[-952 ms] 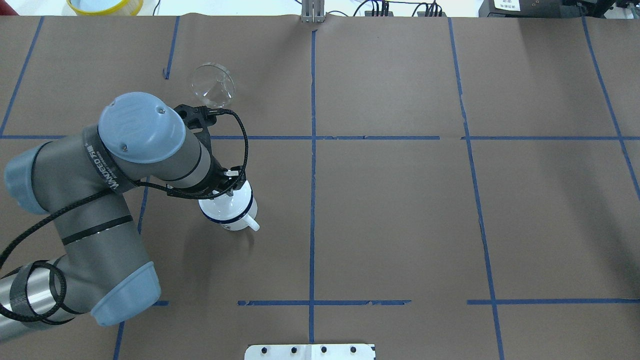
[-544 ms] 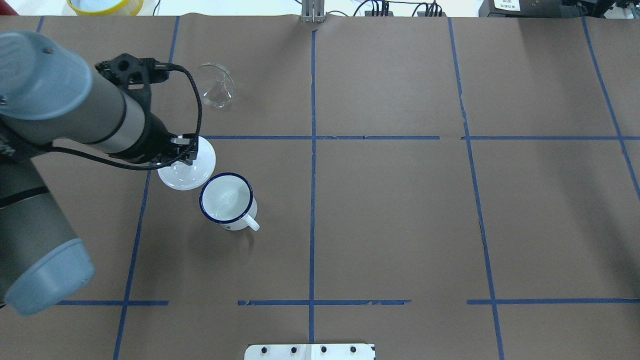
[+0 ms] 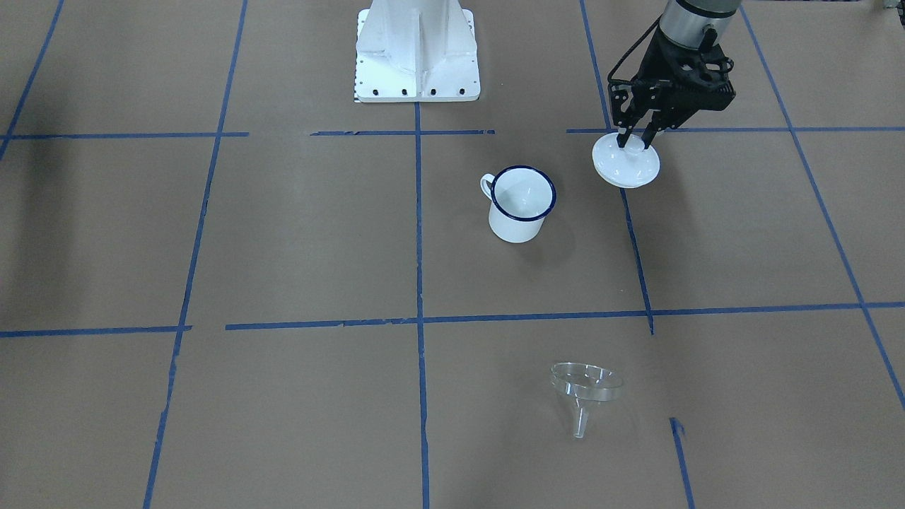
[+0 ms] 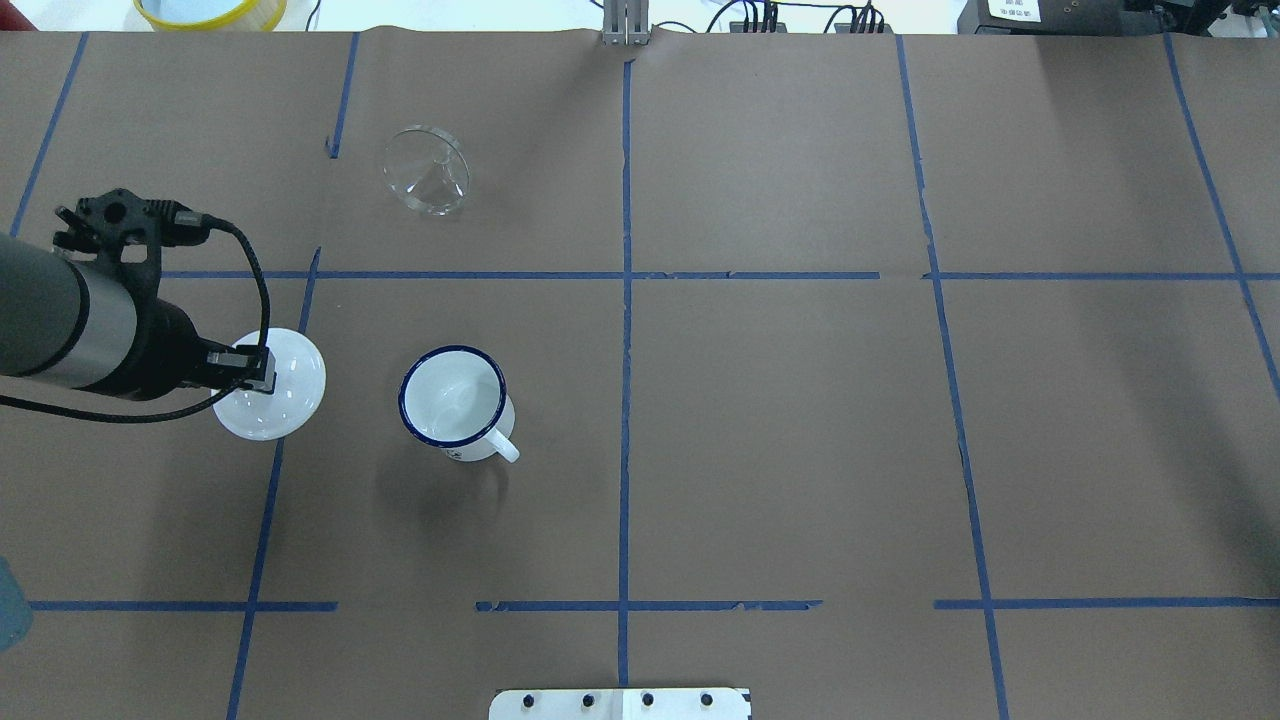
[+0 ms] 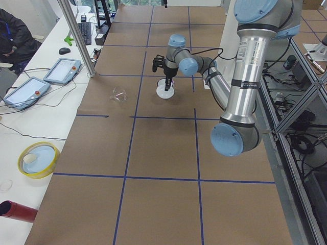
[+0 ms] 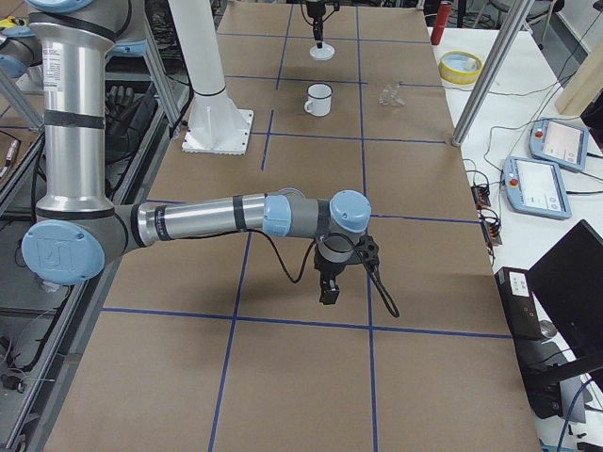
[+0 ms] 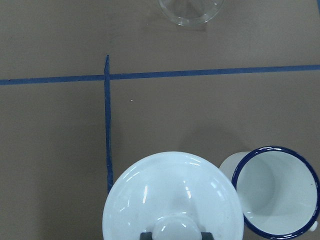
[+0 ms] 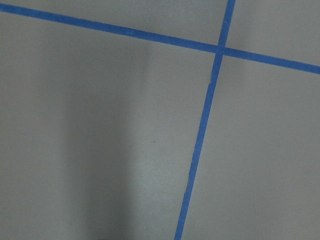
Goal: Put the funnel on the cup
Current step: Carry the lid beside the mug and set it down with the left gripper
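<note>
The cup [image 4: 455, 400] is a white enamel mug with a dark blue rim. It stands upright and uncovered, handle toward the robot, and also shows in the front view [image 3: 521, 201] and the left wrist view [image 7: 275, 192]. The clear funnel [image 4: 427, 170] lies tilted on the table farther out, also in the front view [image 3: 585, 385]. My left gripper [image 4: 248, 368] is shut on the knob of a round white lid [image 4: 275, 385], held left of the cup and apart from it. My right gripper [image 6: 330, 287] hovers far off on the right side; I cannot tell if it is open.
The table is covered in brown paper with blue tape lines [image 4: 625, 300]. The white robot base plate [image 4: 620, 703] is at the near edge. A yellow bowl [image 4: 210, 10] sits beyond the far edge. A metal post [image 5: 76, 35] and tablets [image 5: 62, 70] stand at the far side.
My left gripper has lifted the white lid off the cup and carried it left, away from the cup. The cup now stands uncovered. The funnel has not moved.
</note>
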